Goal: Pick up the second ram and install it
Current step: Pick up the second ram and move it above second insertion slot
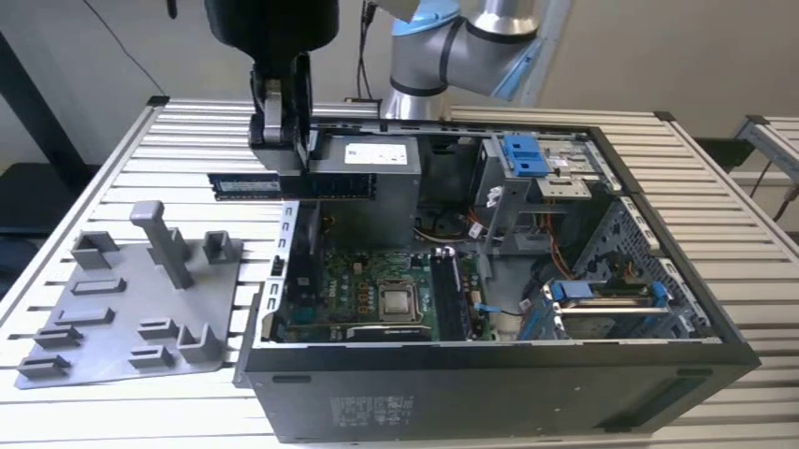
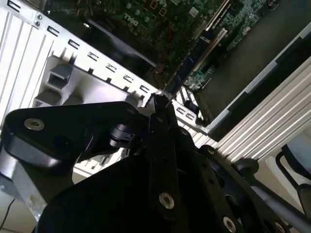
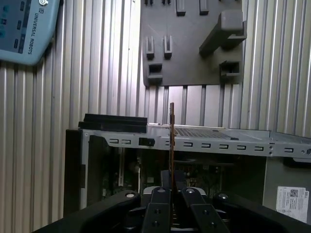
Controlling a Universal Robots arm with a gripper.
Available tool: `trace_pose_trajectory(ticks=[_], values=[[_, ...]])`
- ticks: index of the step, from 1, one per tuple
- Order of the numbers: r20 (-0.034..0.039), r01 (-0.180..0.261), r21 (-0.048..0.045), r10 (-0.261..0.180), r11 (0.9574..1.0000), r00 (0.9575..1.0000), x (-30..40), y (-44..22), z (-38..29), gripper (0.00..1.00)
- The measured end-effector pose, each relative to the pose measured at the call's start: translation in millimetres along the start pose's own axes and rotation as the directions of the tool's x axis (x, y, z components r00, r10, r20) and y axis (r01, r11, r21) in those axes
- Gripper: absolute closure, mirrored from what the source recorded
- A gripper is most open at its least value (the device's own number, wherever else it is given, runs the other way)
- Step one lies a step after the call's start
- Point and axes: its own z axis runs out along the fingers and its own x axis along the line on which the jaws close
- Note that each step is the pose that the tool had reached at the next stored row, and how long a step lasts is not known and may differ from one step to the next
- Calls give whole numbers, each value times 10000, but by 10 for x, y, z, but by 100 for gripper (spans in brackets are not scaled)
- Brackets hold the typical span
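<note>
1. First wrist view puts the tool (image 3: 171, 190) nearest the lens, its two black fingers (image 3: 156, 213) closed on the second ram (image 3: 171, 141), which shows edge-on as a thin brown line running out from between them.
2. Exterior view gives the same grip side-on: the tool (image 1: 284, 166) clamps the second ram (image 1: 238, 185) near mid-length. The stick hangs level in the air over the side wall of the open computer case (image 1: 500, 360), touching neither the case nor the surface (image 1: 187, 122).
3. The blue board with its row of dark chips looks light and stiff, but thin and likely fragile. The flat faces near the middle seem the sound place to hold it, leaving the contact edge free. Smooth fingers on a smooth board could let it slip or twist if pressed off-line.
4. Past the stick lies the case wall (image 3: 218, 143), pale sheet metal punched with small rectangular slots. Beyond that is the green motherboard (image 1: 362, 290) with its square metal processor (image 1: 399, 301). Long, narrow memory slots (image 2: 210, 46) show in the second wrist view.
5. Farther out, a matte grey fixture plate (image 1: 125, 318) with posts and pockets rests on the ribbed aluminium surface. Chunky blue drive-bay clips (image 1: 525, 154) sit deep in the case, and the arm (image 1: 456, 51) rises behind.
</note>
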Motion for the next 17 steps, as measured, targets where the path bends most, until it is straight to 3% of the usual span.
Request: trace_pose_trajectory(ticks=[9, 17], values=[[-1, -1, -9, 1, 10000, 10000, 9, -277, -8, 86], [0, 0, -10, 0, 10000, 10000, 16, -466, -13, 86]])
